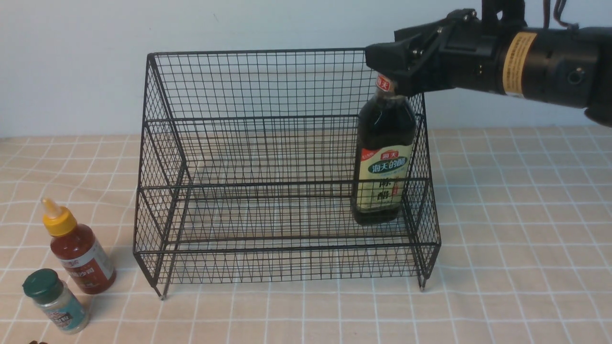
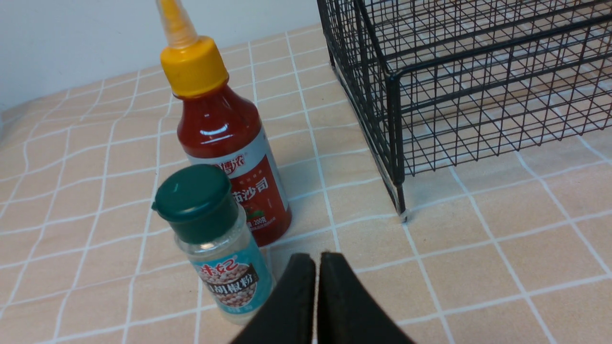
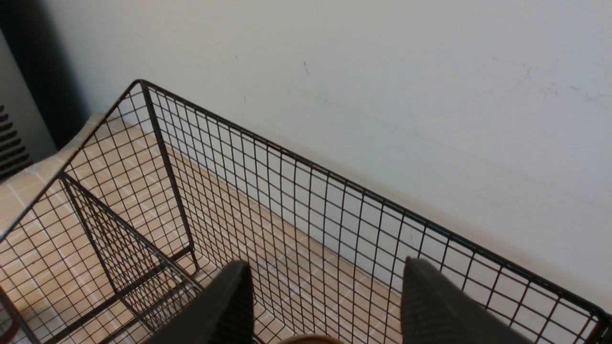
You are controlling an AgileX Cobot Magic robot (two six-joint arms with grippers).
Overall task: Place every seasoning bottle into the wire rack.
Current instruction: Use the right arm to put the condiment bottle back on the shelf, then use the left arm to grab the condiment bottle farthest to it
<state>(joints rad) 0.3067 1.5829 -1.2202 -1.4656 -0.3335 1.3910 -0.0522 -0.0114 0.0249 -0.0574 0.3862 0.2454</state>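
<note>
Dark bottle (image 1: 384, 157), right arm (image 1: 526, 62) horizontal, jaws spread

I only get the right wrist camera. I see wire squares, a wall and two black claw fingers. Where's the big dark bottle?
Observer: The tall dark bottle stands upright inside the wire rack, at its right end, right under the right claw.
Operator: Are any bottles outside?
Observer: Two. The red sauce bottle and the green-lidded jar stand on the tablecloth, off the rack's left end.
Operator: What about the other claw?
Observer: The left claw is shut and empty, close to that jar.
</note>
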